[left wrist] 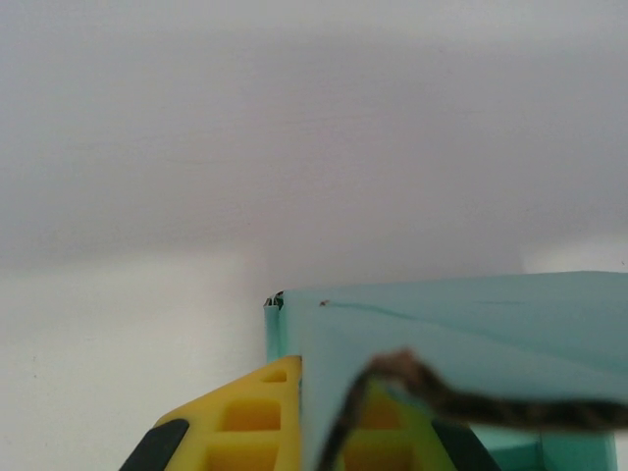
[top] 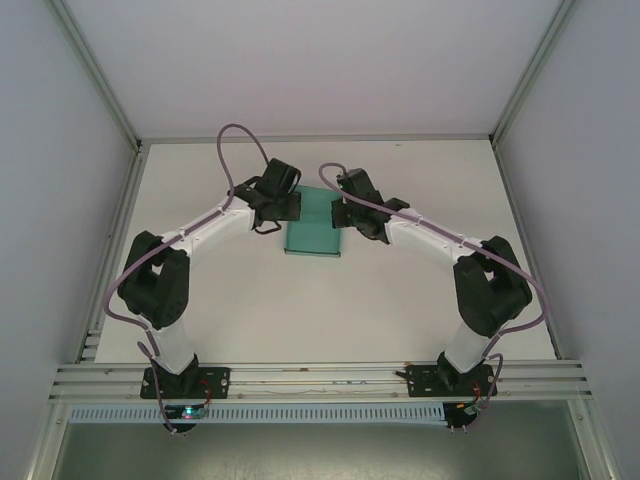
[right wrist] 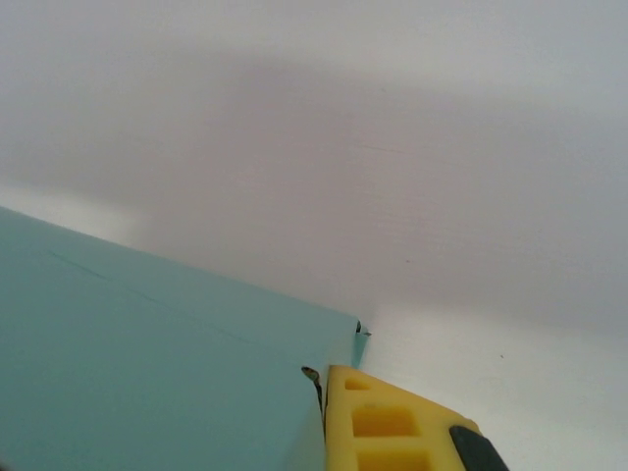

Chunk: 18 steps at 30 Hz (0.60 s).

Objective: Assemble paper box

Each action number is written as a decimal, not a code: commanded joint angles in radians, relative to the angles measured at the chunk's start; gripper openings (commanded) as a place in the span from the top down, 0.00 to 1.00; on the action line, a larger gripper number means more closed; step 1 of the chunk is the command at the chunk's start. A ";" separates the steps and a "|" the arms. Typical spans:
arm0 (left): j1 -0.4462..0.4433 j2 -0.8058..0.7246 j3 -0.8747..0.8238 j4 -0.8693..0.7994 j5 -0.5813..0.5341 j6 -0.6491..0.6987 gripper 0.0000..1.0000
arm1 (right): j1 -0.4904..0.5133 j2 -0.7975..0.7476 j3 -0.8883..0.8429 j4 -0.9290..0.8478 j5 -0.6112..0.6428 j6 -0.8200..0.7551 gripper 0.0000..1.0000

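Over the top we go: a matte white bench (top: 300, 310), evenly lit, with only faint, soft-edged shadows on it. Behind it stands a plain white back wall (top: 310, 60), and pale grey-white side walls close in on the left (top: 40, 200) and the right (top: 600, 200). Silver metal posts (top: 95, 75) slant up the corners, and a thin metal trim (top: 320, 138) lines the bench's far edge. At the near edge, aluminium rails (top: 320, 378) cross the full width, with a light-blue slotted strip (top: 320, 412) just below them, then dull grey-green floor (top: 300, 450). From the wrist cameras, the white surroundings are blurred under a broad, soft grey shadow (left wrist: 294, 147).
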 commanded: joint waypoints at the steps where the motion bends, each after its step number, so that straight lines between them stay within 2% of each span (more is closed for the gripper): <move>1: -0.050 0.032 -0.032 0.094 0.054 -0.024 0.98 | 0.047 -0.001 -0.005 0.206 -0.062 0.074 1.00; 6: -0.071 0.037 -0.088 0.116 0.064 -0.031 0.99 | 0.067 0.018 -0.030 0.212 -0.003 0.101 1.00; 18: -0.102 0.006 -0.186 0.124 0.021 -0.058 1.00 | 0.092 0.041 0.037 0.195 -0.014 0.178 1.00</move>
